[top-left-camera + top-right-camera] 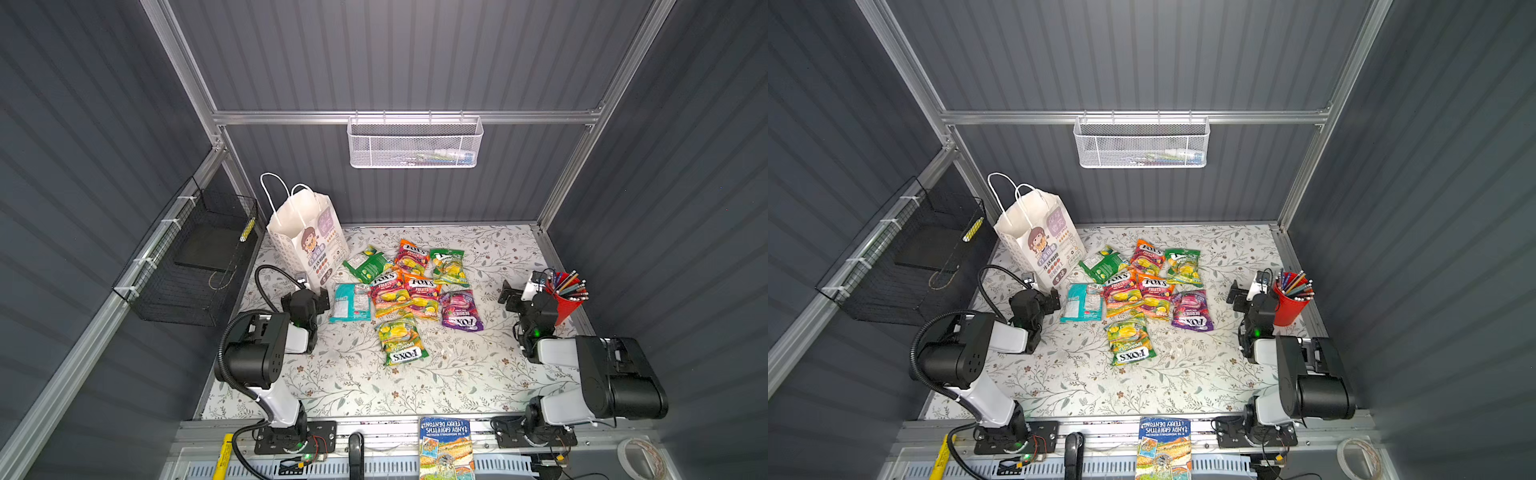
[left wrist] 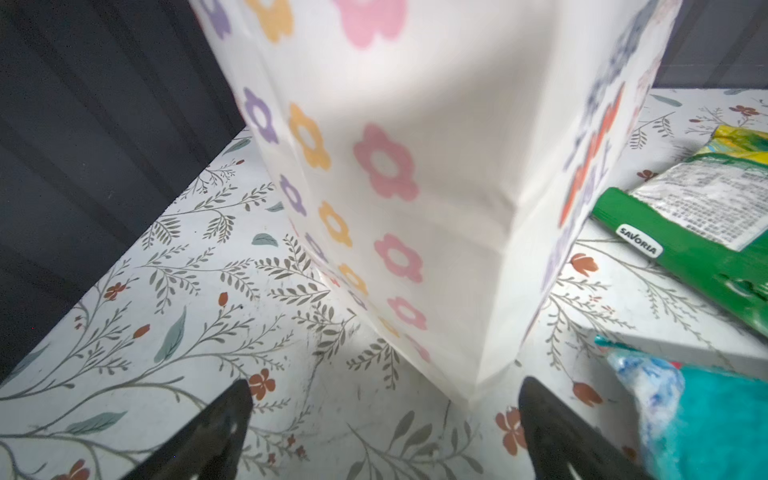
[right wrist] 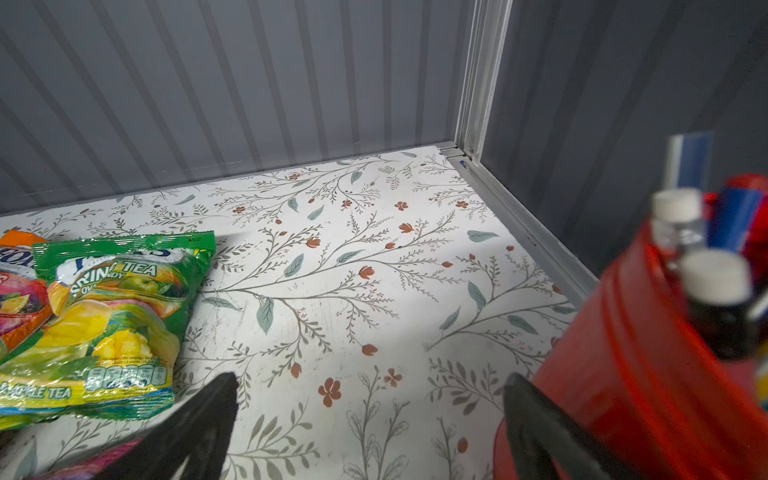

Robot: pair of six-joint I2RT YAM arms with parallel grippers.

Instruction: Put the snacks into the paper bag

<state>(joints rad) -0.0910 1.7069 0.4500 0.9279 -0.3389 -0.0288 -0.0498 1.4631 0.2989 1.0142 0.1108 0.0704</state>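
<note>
Paper bag (image 1: 305,237): white, upright, mouth open, both cord handles raised. It stands left of centre in both top views, at the back left of the floral table (image 1: 415,386). Its broad face carries a cartoon girl print, and its narrow side shows rows of purple, yellow and pink flower rings. Snacks (image 1: 409,291): I count eight glossy packets, all lying flat on the table at centre frame, just right of the bag and outside it. The green packet (image 1: 368,266) lies nearest the bag, with the teal-white packet (image 1: 351,301) below it in the frame. Three orange-pink FOX'S packets (image 1: 424,297) overlap in the middle. One green-yellow packet (image 1: 449,266) lies at the upper right of the cluster and another (image 1: 401,340) at its lower edge. The purple packet (image 1: 461,311) is at the right. My left arm is folded low at the lower left of the frame, wrist pointed at the bag. My left gripper (image 2: 384,388) has its jaws spread wide and carries nothing. The bag's bottom corner stands close ahead of the gap, and I cannot tell whether they touch. My right arm is folded at the right of the frame. My right gripper (image 3: 371,380) is likewise spread wide and empty, low over bare table. The red pencil cup (image 3: 623,374) is just beside one finger, and a green-yellow packet lies near the other.
</note>
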